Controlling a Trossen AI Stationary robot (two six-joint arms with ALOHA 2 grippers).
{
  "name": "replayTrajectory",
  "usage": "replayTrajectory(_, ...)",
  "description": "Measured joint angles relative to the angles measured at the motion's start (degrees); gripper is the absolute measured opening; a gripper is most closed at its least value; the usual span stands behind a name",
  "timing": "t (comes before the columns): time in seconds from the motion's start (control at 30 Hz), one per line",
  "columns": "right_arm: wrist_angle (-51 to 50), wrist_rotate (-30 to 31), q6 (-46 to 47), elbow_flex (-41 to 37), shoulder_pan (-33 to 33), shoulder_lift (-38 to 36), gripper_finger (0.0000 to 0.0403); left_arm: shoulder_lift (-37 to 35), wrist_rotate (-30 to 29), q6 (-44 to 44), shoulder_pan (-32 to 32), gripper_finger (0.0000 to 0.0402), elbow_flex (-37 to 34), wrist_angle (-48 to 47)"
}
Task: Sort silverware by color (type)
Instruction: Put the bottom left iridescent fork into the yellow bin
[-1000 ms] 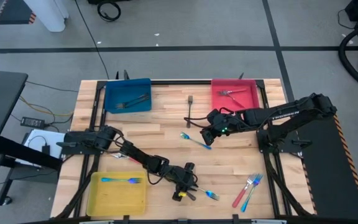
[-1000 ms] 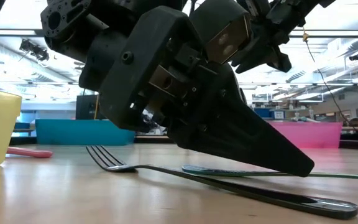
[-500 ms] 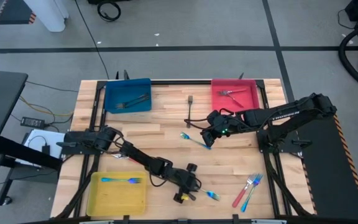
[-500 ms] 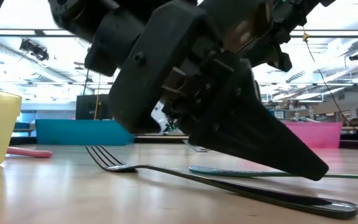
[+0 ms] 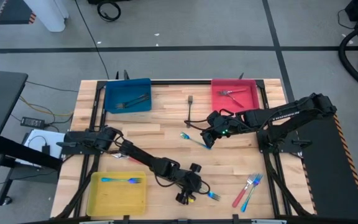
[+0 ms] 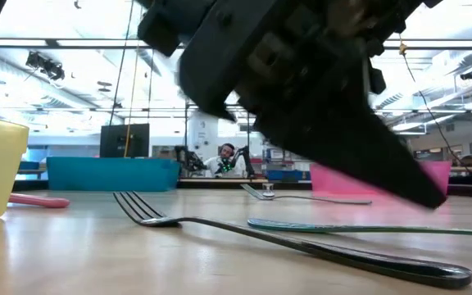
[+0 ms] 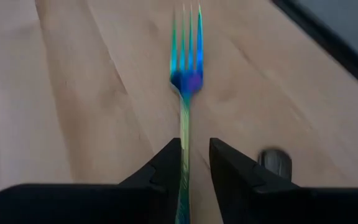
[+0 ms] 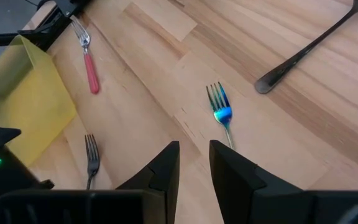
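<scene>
My left gripper [image 5: 194, 190] is low over the table's near middle, open by a narrow gap. Its fingers stand on either side of the handle of a blue fork [image 5: 211, 195] [image 7: 187, 74], which lies flat on the wood [image 6: 342, 227]. My right gripper [image 5: 209, 138] [image 8: 194, 152] hovers at mid-table, narrowly open and empty, well above another blue fork [image 5: 194, 140] [image 8: 221, 115]. A dark grey fork [image 6: 260, 238] [image 8: 92, 158] lies near the left gripper. A red-handled fork [image 8: 91, 71] [image 6: 39, 201] lies beside the yellow tray. My left gripper [image 7: 196, 149] points along the blue fork's handle [image 7: 184, 134], which runs between the fingertips close to one finger [image 7: 169, 155]. I cannot tell whether it touches. The fork lies flat on the table.
The blue tray [image 5: 114, 102] holds dark forks, the red tray [image 5: 250, 102] a red-handled one, and the yellow tray [image 5: 123, 202] a blue one. A dark fork [image 5: 190, 106] lies between the far trays. A red and a blue fork [image 5: 247, 190] lie near the right near corner.
My left gripper has slid toward the table's right and near edge along the blue fork, and in the low view its fingertip has come up off the table. The blue fork and the dark fork have stayed where they were.
</scene>
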Motion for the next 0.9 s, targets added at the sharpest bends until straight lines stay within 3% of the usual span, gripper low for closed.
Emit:
replayTrajectory(0.33,0.0,0.0,0.0,0.0,0.9,0.0,0.0096,0.1,0.1,0.4,0.3,0.0092,2.1,-6.5)
replayTrajectory(0.9,0.0,0.0,0.1,0.0,0.9,0.0,0.0096,0.0,2.6,-0.1,2.3,0.0092,2.2,-8.6)
